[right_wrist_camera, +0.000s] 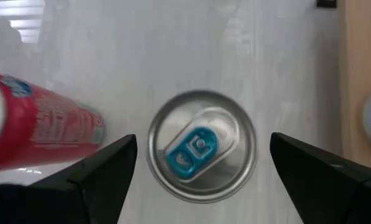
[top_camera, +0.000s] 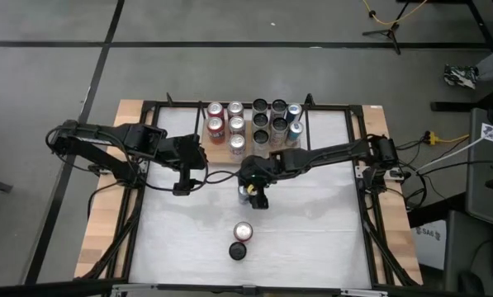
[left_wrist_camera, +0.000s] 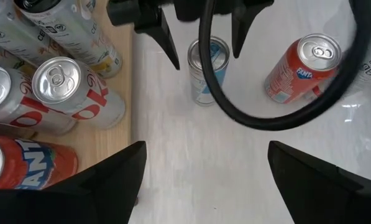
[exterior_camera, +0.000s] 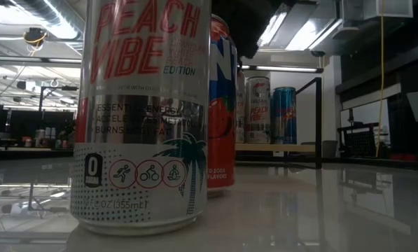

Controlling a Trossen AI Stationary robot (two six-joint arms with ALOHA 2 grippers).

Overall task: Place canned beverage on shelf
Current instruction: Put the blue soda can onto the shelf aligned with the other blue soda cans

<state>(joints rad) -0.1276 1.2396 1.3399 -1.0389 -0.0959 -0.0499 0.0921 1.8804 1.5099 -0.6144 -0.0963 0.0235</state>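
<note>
On the shelf (top_camera: 221, 152) we count about a dozen upright cans, silver-red ones left, dark and blue ones right. Our right gripper (right_wrist_camera: 197, 180) hangs wide open directly above a silver can with a blue tab (right_wrist_camera: 201, 147), which stands on the white table (top_camera: 312, 231) just before the shelf, untouched. The left gripper (left_wrist_camera: 201, 177), also spread, waits nearby. Two more cans (top_camera: 241, 240) stand apart, their labels unreadable from above.
</note>
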